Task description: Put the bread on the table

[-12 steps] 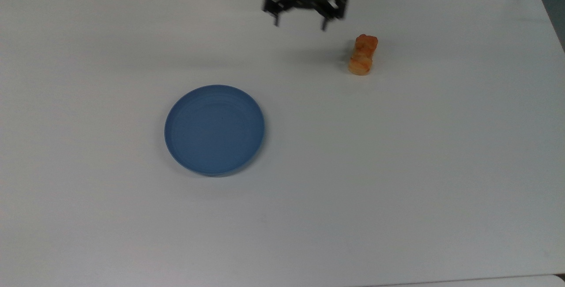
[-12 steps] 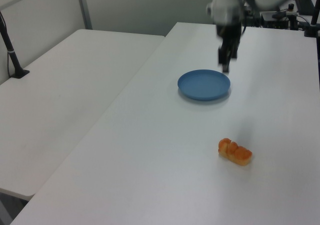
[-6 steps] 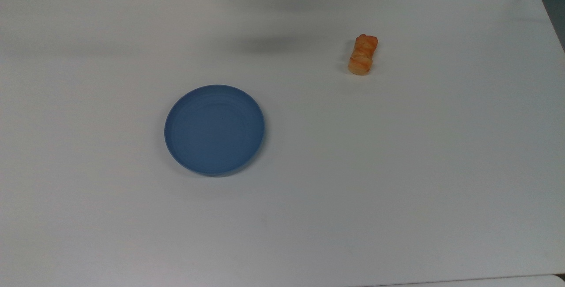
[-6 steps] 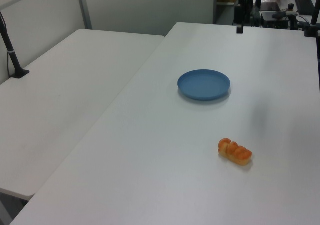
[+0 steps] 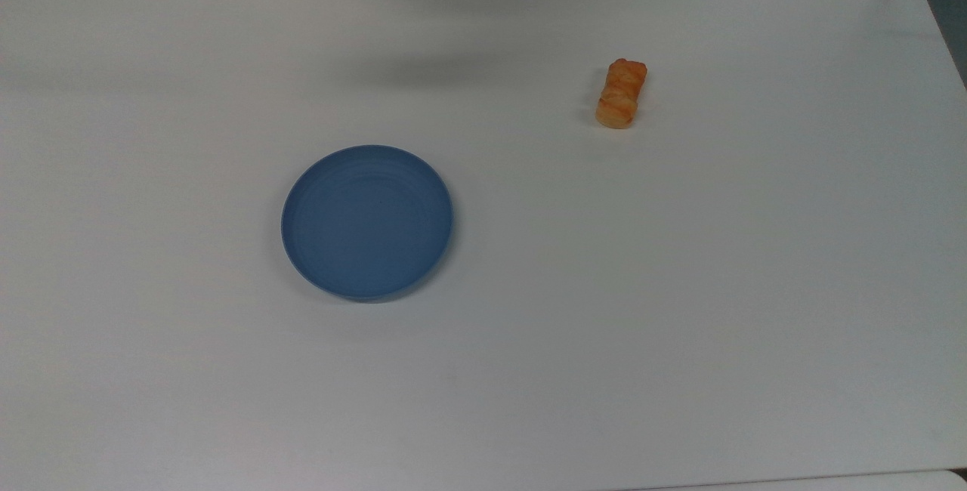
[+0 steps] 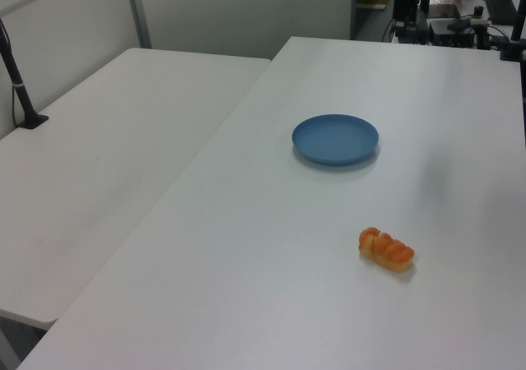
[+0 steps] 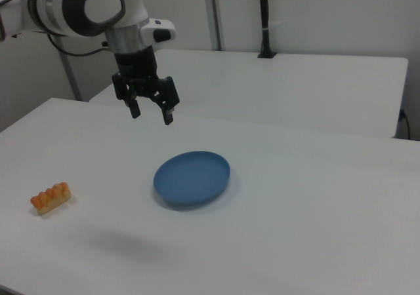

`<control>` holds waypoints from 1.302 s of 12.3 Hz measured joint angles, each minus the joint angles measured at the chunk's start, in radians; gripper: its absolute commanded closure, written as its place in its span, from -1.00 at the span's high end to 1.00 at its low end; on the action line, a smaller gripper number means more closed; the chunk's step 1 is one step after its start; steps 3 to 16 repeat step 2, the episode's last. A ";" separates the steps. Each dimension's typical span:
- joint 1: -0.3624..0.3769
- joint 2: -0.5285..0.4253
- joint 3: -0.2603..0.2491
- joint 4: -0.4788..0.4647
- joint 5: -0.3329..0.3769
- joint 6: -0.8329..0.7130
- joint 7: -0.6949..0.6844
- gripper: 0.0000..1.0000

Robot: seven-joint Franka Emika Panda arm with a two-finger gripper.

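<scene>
You see the small oblong golden-orange braided bread [image 5: 621, 94] lying flat on the large white flat desk [image 5: 680, 310] | in the top view, the round blue plate [image 5: 367, 223] sits well apart to the top view's left, nearer you | the two-finger gripper [image 7: 151, 111] hangs above the desk, behind the plate in the right view.

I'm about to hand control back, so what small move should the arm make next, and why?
Probably none beyond parking the arm. The bread already lies flat on the table, well apart from the blue plate, which has nothing on it. The gripper hangs high above the table with its fingers spread and nothing between them, so the placing looks done.
</scene>
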 measured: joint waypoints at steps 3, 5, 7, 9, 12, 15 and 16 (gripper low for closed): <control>0.000 0.002 0.000 -0.001 0.001 0.000 0.000 1.00; 0.000 0.002 0.000 -0.001 0.001 0.000 0.000 1.00; 0.000 0.002 0.000 -0.001 0.001 0.000 0.000 1.00; 0.000 0.002 0.000 -0.001 0.001 0.000 0.000 1.00; 0.000 0.002 0.000 -0.001 0.001 0.000 0.000 1.00; 0.000 0.002 0.000 -0.001 0.001 0.000 0.000 1.00; 0.000 0.002 0.000 -0.001 0.001 0.000 0.000 1.00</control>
